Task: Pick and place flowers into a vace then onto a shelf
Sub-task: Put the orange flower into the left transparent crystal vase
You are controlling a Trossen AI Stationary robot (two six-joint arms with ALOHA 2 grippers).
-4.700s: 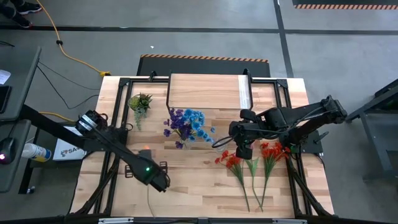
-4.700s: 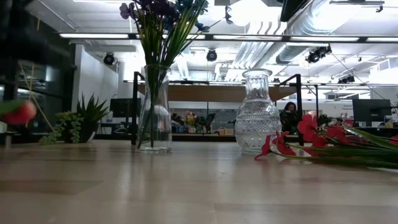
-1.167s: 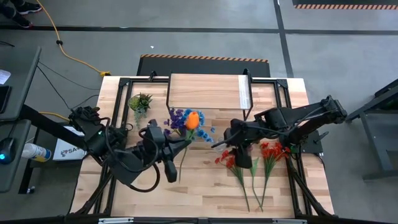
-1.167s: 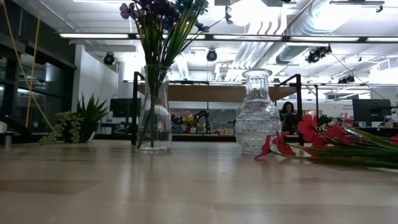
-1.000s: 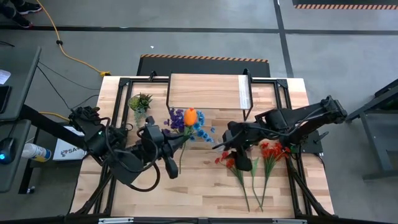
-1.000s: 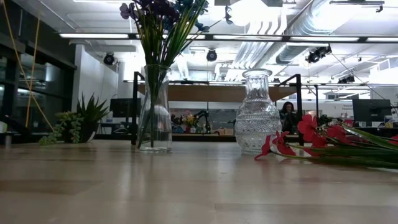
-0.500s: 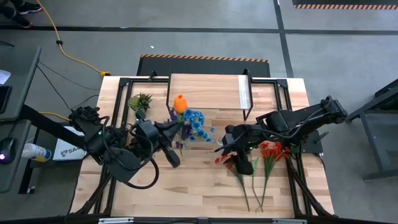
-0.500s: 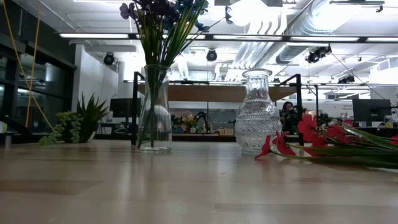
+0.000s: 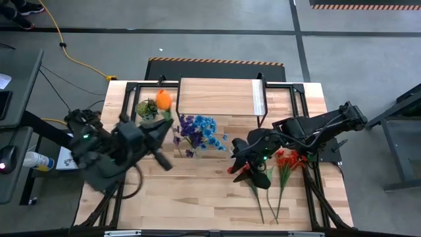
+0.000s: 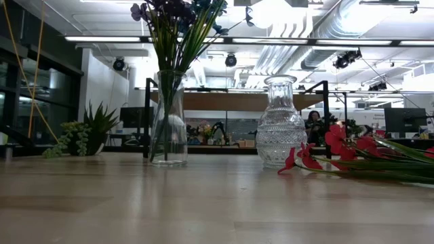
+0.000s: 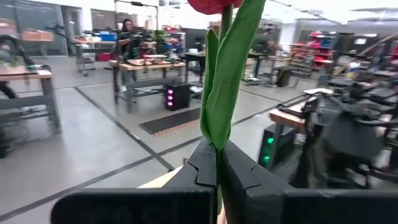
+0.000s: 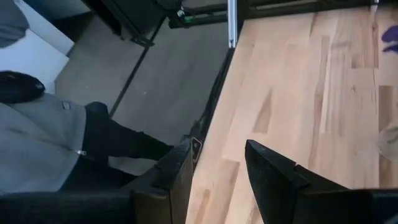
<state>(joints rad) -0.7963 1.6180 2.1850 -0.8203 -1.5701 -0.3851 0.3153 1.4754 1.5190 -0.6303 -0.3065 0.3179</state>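
On the near right of the worktop (image 9: 197, 197) lie three red flowers (image 9: 284, 161), loose, stems pointing toward the near edge. The right gripper (image 9: 241, 160) hangs high above the worktop, overlapping the leftmost red bloom in the high view; its two fingers (image 12: 273, 171) stand part open, with only bare wood showing between them in the right wrist view.

Two glass vases stand mid-worktop. The plain vase (image 10: 168, 129) holds a bunch of blue and purple flowers (image 9: 197, 131). The cut-glass vase (image 10: 281, 122) is empty and stands partly beneath the right arm in the high view; the red blooms lie just beside it.

The left gripper (image 11: 217, 169) is raised over the left part of the worktop. Its two fingers (image 11: 202, 168) are clamped tight on the green stem of one orange flower (image 9: 163, 100). The stem rises straight out from between the fingertips, and the bloom sits past them, over the far left of the worktop, close to the small green plant (image 9: 147, 109).

Farthest back, one shelf (image 9: 220, 95) stands at the rear centre with a bare wood top.
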